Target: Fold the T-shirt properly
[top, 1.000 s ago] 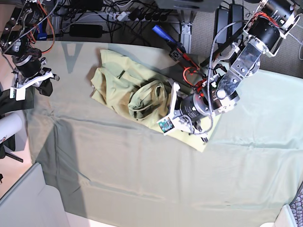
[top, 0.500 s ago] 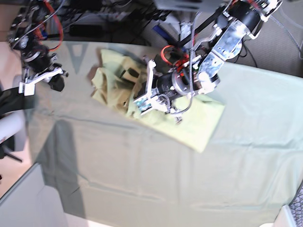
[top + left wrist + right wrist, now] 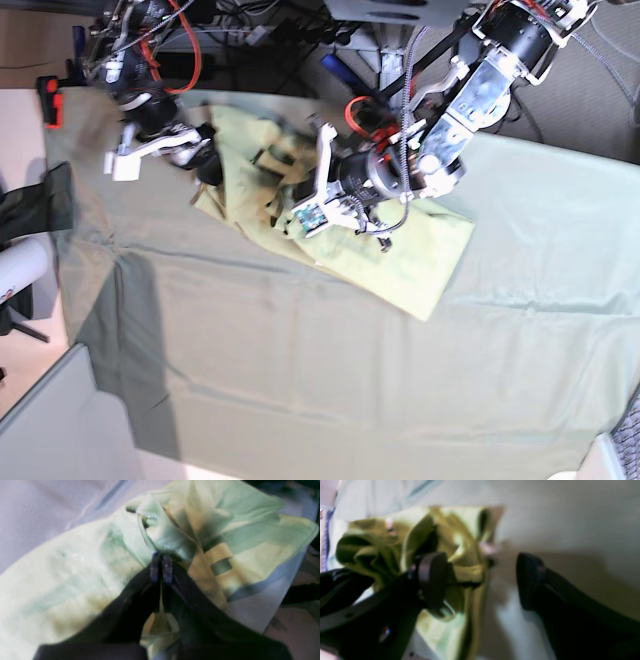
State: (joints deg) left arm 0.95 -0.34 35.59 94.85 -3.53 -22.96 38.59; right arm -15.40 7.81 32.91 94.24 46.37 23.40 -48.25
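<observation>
A fold of the T-shirt [image 3: 175, 542] is pinched by the left gripper [image 3: 161, 566], its jaws pressed together. The right gripper [image 3: 482, 580] is spread wide at the shirt's edge, holding nothing. The shirt is bunched on the table cloth [image 3: 300, 350].

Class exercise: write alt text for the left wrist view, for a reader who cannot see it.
The left hand, its two dark fingers pressed together, pinches a fold of the pale lime T-shirt, which lies crumpled across most of the frame. Grey-green table cloth shows behind it.
</observation>
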